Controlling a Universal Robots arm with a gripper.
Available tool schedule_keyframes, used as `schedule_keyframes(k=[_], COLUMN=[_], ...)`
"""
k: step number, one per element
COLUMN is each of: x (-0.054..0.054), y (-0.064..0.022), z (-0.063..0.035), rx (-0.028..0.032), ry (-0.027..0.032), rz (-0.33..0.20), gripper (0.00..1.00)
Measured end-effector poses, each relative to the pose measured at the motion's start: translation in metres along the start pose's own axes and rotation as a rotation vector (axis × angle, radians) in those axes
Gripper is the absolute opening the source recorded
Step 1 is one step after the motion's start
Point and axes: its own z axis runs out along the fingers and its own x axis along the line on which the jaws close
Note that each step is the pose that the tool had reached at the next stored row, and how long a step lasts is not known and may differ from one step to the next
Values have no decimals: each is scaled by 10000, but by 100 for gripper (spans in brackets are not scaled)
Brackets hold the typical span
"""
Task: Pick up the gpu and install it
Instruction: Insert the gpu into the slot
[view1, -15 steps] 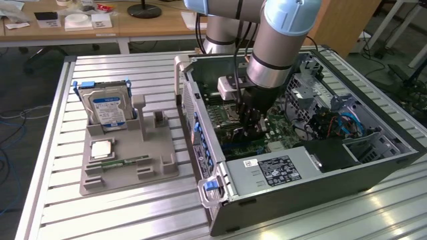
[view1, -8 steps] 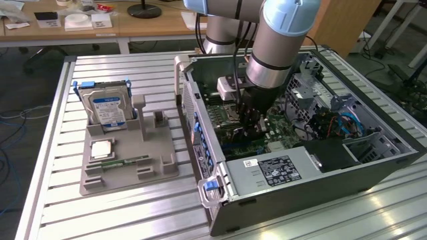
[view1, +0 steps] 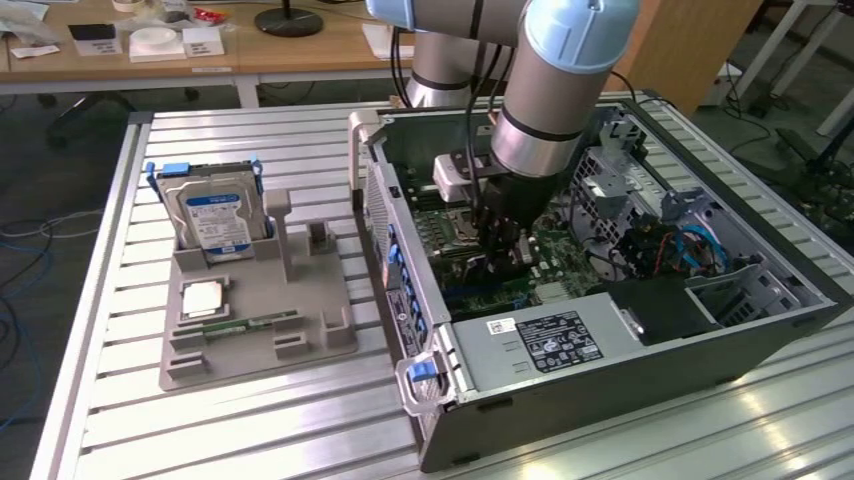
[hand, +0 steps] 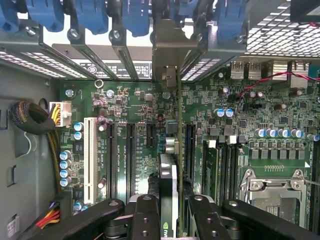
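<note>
In the wrist view the gpu (hand: 169, 175) stands edge-on between my fingers (hand: 145, 215), a thin dark card with a strip of green lettering along its top. My gripper (hand: 172, 205) is shut on it. The card's silvery end bracket (hand: 167, 50) reaches up among the case's rear slot openings, and the card runs over the black expansion slots on the green motherboard (hand: 135, 100). Whether it is seated in a slot I cannot tell. In the exterior view my gripper (view1: 507, 262) reaches down into the open computer case (view1: 747, 320), low over the motherboard.
On the exterior view's left, a grey holder (view1: 254, 345) carries a silver hard drive with a blue label (view1: 214, 215), a processor chip (view1: 200, 298) and a green memory stick (view1: 254, 324). Inside the case are a white slot (hand: 90, 160), the processor socket (hand: 272, 192), a cable bundle (hand: 30, 117) and blue slot latches (hand: 90, 15).
</note>
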Motion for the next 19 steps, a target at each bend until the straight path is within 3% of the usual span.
schedule_keyframes(k=[19], x=[12], y=[5], z=[6], rx=[1], ry=[5], rz=[-12], gripper=[27])
